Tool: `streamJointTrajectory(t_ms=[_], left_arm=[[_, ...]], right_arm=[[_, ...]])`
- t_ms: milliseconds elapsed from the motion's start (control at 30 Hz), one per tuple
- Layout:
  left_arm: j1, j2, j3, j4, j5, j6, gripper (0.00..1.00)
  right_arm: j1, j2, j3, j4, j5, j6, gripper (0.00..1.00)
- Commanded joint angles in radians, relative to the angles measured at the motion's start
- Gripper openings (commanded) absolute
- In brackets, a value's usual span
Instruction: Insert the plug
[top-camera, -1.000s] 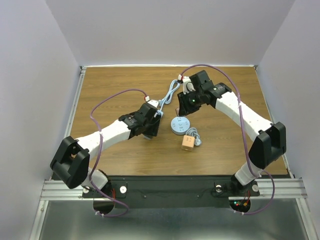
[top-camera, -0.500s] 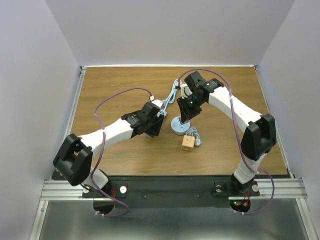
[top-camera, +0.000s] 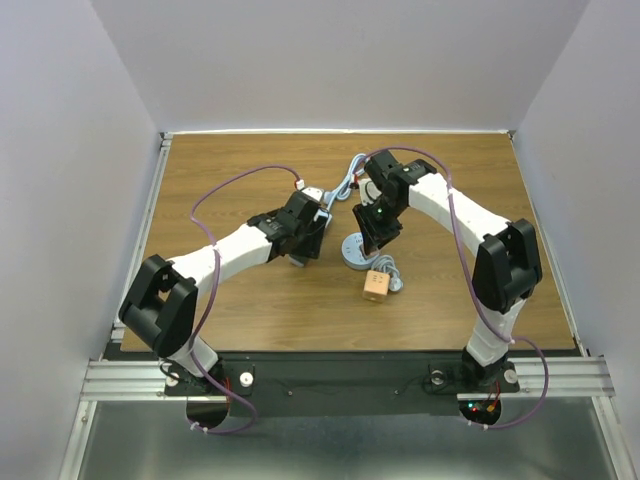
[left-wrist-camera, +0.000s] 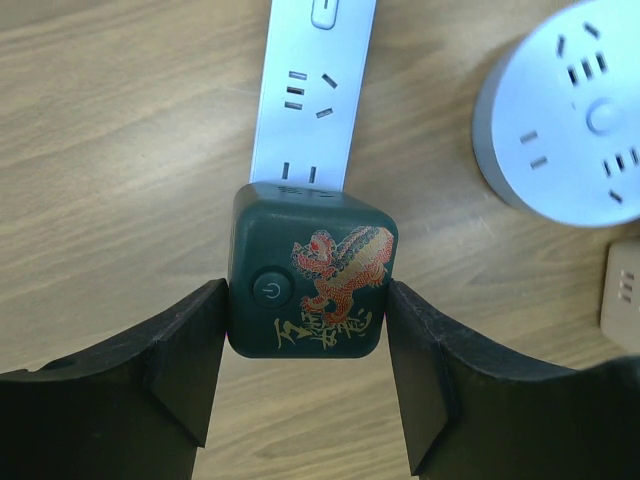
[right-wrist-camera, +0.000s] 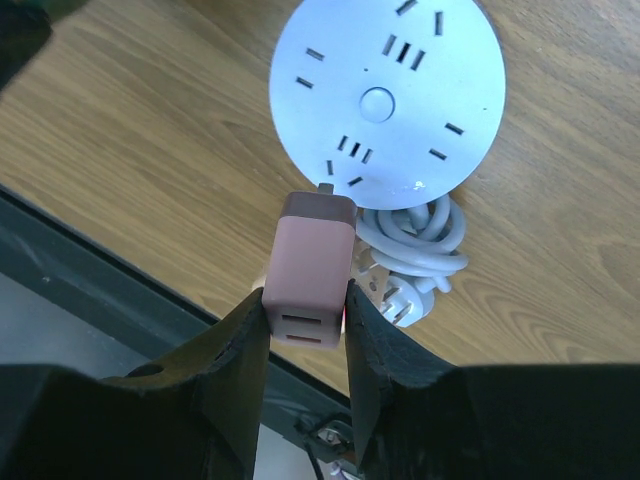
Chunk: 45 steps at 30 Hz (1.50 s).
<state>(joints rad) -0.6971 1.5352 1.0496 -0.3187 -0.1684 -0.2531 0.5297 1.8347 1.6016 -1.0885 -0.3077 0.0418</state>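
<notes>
My left gripper (left-wrist-camera: 308, 345) is shut on a dark green plug cube with a red dragon print (left-wrist-camera: 312, 283), held over the near end of a white power strip (left-wrist-camera: 313, 95). My right gripper (right-wrist-camera: 305, 325) is shut on a pink charger plug (right-wrist-camera: 312, 268) whose metal prongs point at the near edge of a round light-blue socket hub (right-wrist-camera: 388, 100). In the top view the right gripper is over the round hub and the left gripper (top-camera: 304, 243) is to its left.
A coiled white cable with a plug (right-wrist-camera: 418, 252) lies beside the round hub. An orange cube adapter (top-camera: 375, 287) sits just in front of the hub. A blue-white cable (top-camera: 345, 186) runs toward the back of the wooden table (top-camera: 220, 180).
The right gripper has moved nearer and down, from behind the round hub to over it. The left arm has shifted slightly to the right and away, its elbow swinging inward.
</notes>
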Motion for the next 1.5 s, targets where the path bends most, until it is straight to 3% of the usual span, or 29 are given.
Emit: streamJointTrajectory(t_ms=[0, 100, 133, 167, 267, 433, 600, 767, 933, 1300, 1467], left_arm=[[0.054, 0.028, 0.044, -0.007, -0.092, -0.011, 0.19], [0.065, 0.010, 0.067, 0.010, -0.097, -0.003, 0.41], [0.065, -0.001, 0.081, 0.013, -0.112, 0.000, 0.57], [0.065, -0.004, 0.087, 0.012, -0.121, 0.000, 0.66], [0.067, -0.015, 0.115, 0.009, -0.147, -0.006, 0.82], [0.065, -0.069, 0.150, 0.039, -0.148, -0.026, 0.96], [0.065, -0.130, 0.165, 0.082, -0.041, -0.022, 0.97], [0.056, -0.107, 0.087, 0.185, 0.344, -0.058, 0.93], [0.008, -0.041, 0.012, 0.274, 0.535, -0.087, 0.93], [-0.016, 0.104, -0.025, 0.314, 0.635, -0.100, 0.91], [-0.018, 0.121, -0.005, 0.313, 0.551, -0.106, 0.91]], right_arm=[[-0.007, 0.011, 0.014, -0.019, 0.048, 0.000, 0.00], [-0.007, 0.031, 0.038, -0.019, 0.053, -0.011, 0.01], [-0.007, 0.044, 0.043, -0.019, 0.058, -0.011, 0.00], [-0.005, 0.054, 0.047, -0.019, 0.059, -0.013, 0.00], [-0.007, 0.075, 0.053, -0.019, 0.088, -0.014, 0.00], [-0.039, 0.060, 0.115, 0.001, 0.197, 0.004, 0.00], [-0.056, 0.041, 0.139, 0.047, 0.200, 0.020, 0.00], [-0.082, 0.054, 0.095, 0.093, 0.223, 0.010, 0.00], [-0.112, 0.035, 0.011, 0.179, 0.220, 0.007, 0.00], [-0.112, 0.031, -0.078, 0.228, 0.187, 0.007, 0.00], [-0.112, -0.029, -0.109, 0.219, 0.156, 0.006, 0.00]])
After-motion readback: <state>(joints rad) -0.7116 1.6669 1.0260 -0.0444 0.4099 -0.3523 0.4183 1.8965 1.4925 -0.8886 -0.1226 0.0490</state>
